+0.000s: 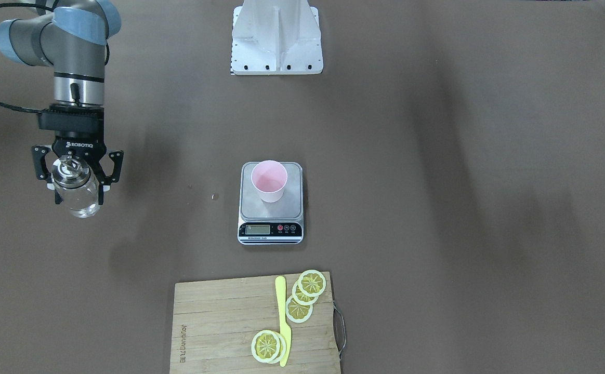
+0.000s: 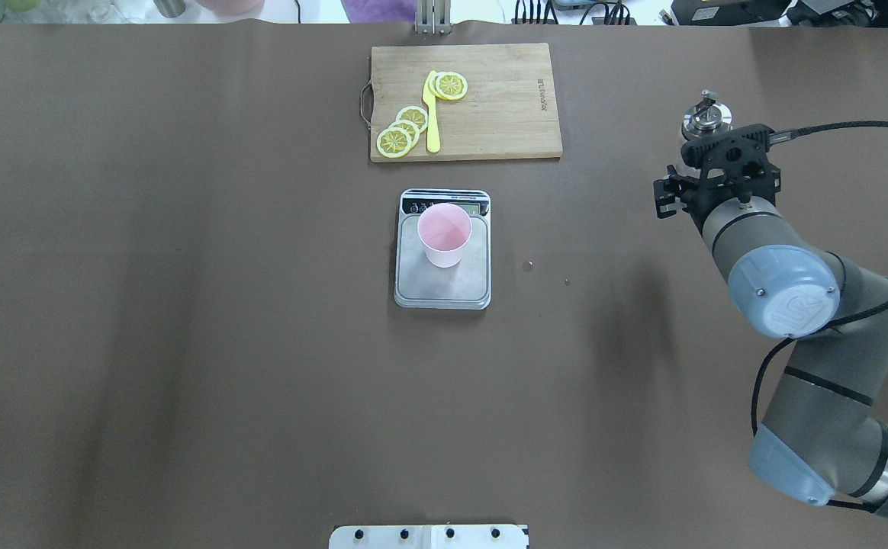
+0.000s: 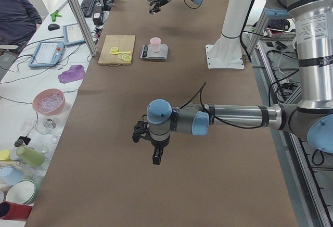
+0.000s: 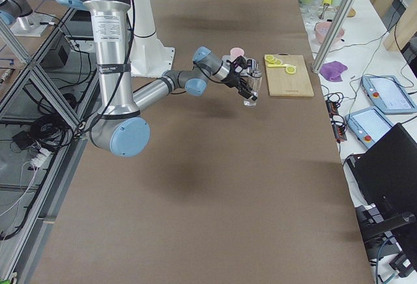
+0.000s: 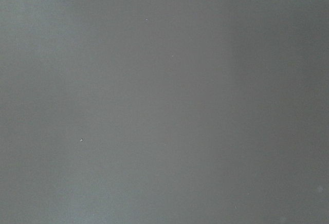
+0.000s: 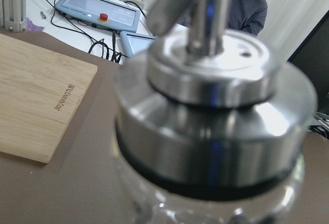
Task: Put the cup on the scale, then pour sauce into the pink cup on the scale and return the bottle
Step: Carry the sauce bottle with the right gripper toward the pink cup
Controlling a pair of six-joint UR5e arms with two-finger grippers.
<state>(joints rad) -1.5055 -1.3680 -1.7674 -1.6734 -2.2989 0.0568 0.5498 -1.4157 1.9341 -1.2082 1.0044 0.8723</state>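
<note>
Upright bottle (image 1: pixel 77 190), spout (image 1: pixel 70 165) up

- A robotics lab: a long brown-covered bench (image 3: pixel 208 185) carries a bolted-down white metal arm pedestal (image 1: pixel 276 39).
- Blue-grey teach pendants with red stop buttons (image 4: pixel 389 94), loose cables and a black keyboard (image 3: pixel 87 4) lie on the white side table (image 3: pixel 21 81).
- Aluminium frame posts (image 3: pixel 78 13) stand alongside.

The right gripper (image 1: pixel 77 193) reads ROBOTIQ on its black body.
</note>
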